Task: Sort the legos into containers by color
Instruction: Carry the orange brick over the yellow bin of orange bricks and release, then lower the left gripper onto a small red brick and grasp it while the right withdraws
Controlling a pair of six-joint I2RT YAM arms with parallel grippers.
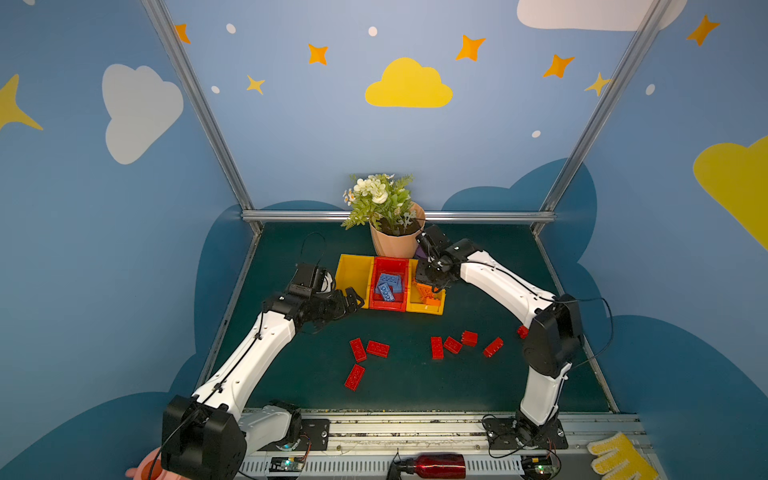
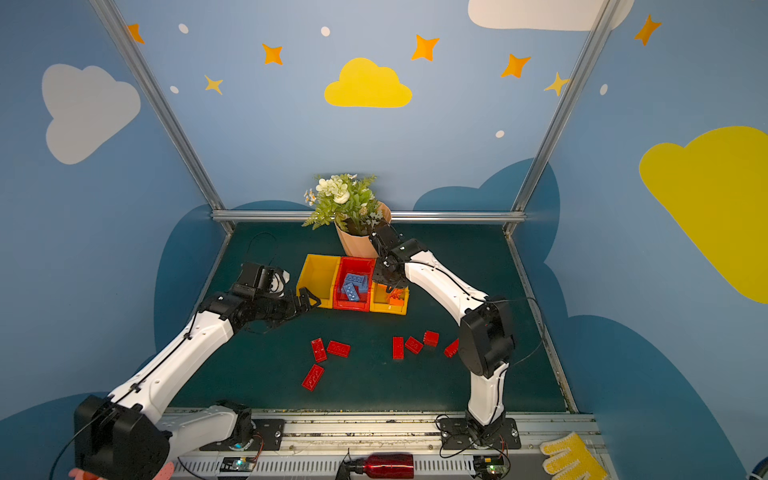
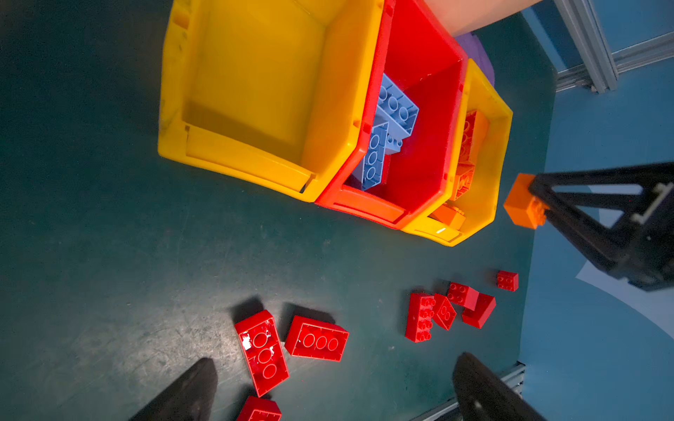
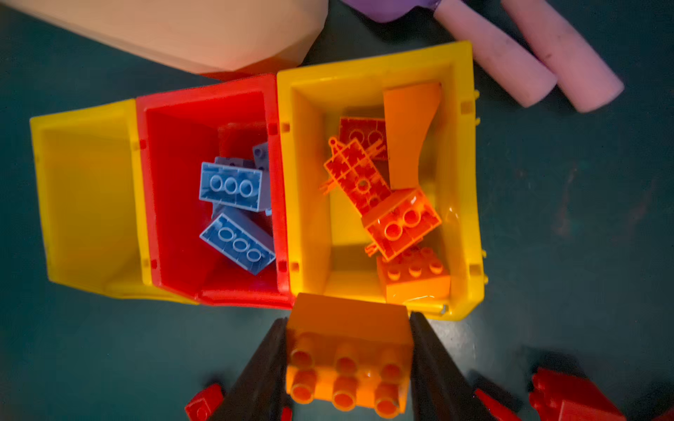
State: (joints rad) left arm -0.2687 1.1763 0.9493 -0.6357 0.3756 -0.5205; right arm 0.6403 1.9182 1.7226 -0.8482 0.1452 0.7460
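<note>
Three containers stand in a row at the back. The left yellow bin (image 1: 353, 274) is empty. Light blue legos (image 4: 230, 186) lie in the red bin (image 1: 380, 306). Orange legos (image 4: 399, 222) lie in the right yellow bin (image 4: 463, 182). My right gripper (image 4: 348, 318) is shut on an orange brick (image 4: 350, 364), studs facing the camera, above that bin's near end (image 1: 424, 287). My left gripper (image 3: 334, 359) hangs open and empty over the mat by the empty bin's front left corner (image 1: 355, 297). Several red legos (image 1: 377, 348) (image 1: 452, 345) lie scattered on the green mat.
A peach flower pot (image 1: 395, 243) stands just behind the bins, close to the right wrist. Purple-and-pink shovels (image 4: 510, 65) lie beside the right yellow bin. A red bottle (image 1: 440, 465) and a yellow glove (image 1: 619, 457) sit on the front rail.
</note>
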